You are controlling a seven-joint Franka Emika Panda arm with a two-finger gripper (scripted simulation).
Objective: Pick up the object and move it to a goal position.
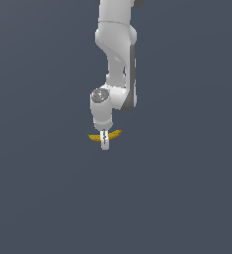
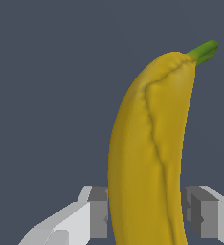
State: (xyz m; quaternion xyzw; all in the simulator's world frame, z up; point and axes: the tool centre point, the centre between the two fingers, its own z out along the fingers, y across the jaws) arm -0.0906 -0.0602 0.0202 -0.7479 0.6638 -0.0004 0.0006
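The object is a small curved yellow banana [image 1: 115, 134]. In the exterior view its two ends stick out to either side of my white gripper [image 1: 105, 144], which points straight down from the arm. In the wrist view the banana [image 2: 147, 158] fills the middle, with a green stem at one end, and passes between my two grey-white fingers [image 2: 97, 213], which press on its sides. The gripper is shut on the banana near its middle. The exterior view does not show whether the banana touches the surface.
A plain dark grey-blue surface [image 1: 48, 198] fills both views. Nothing else stands on it. The white arm [image 1: 117, 49] comes down from the top of the exterior view.
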